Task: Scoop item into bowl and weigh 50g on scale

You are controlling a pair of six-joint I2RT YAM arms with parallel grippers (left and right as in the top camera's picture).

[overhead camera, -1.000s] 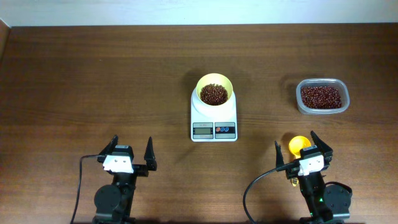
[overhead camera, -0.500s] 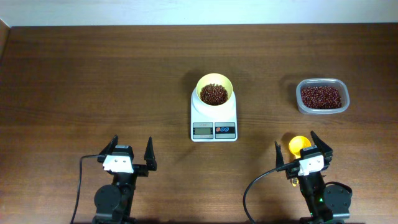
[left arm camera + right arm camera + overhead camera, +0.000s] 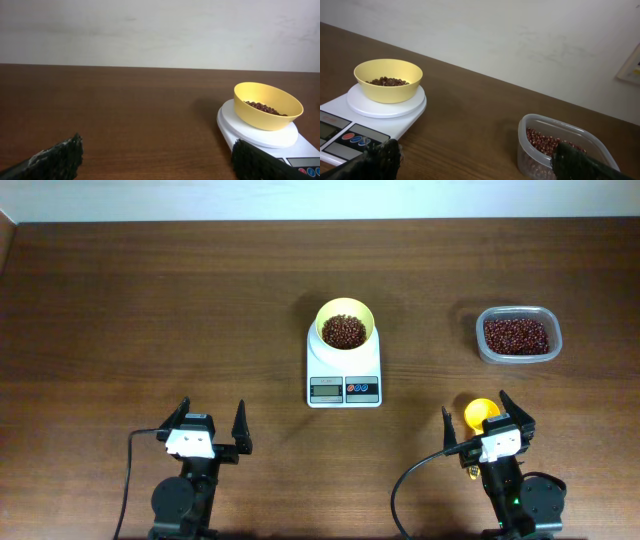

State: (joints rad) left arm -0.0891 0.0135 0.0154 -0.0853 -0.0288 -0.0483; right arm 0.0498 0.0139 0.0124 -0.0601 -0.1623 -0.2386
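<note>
Left gripper [image 3: 211, 415] parked near-left, jaws spread, empty. Yellow bowl [image 3: 325, 315] holding a heap of red-brown beans [image 3: 344, 332] sits on the white scale [image 3: 344, 375] at centre, display [image 3: 326, 388] unreadable; right gripper [image 3: 487, 418] has jaws spread over the yellow-orange scoop [image 3: 478, 411] near-right, clear container [image 3: 517, 309] of more beans far-right. If the reading's short, I'd top up in small scoops, tipping slowly and never touching bowl or scale. Nothing has moved since the earlier frames.
</note>
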